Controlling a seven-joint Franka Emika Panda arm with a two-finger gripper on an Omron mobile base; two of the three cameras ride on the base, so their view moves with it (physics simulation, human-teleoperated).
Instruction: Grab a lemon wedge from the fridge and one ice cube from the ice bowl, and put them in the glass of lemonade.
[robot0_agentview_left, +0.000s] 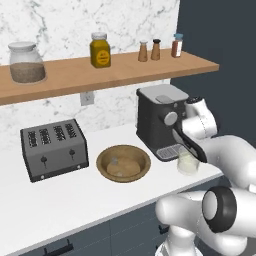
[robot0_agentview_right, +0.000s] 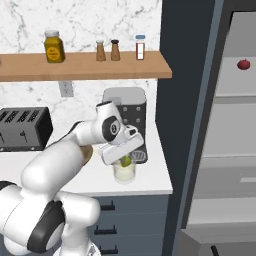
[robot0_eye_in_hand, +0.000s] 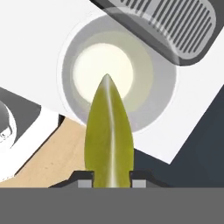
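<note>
Lemon wedge hovering right over the lemonade

Left base view: glass of lemonade (robot0_agentview_left: 188, 163) sits on the surface by the coffee machine (robot0_agentview_left: 159, 120), ice bowl (robot0_agentview_left: 123, 163) and toaster (robot0_agentview_left: 54, 148) beside it. Right base view: arm bent down, end effector (robot0_agentview_right: 125, 159) above the glass, fridge (robot0_agentview_right: 225, 125) open. Hand view: fingers clamped on the lemon wedge (robot0_eye_in_hand: 109, 140). No readable labels.

No readable text, brand, number or sign is being shown anywhere. A light yellow label is being carried on the yellow jar (robot0_agentview_left: 100, 50) on the shelf (robot0_agentview_left: 70, 72), but its markings are too blurred to be read.
</note>
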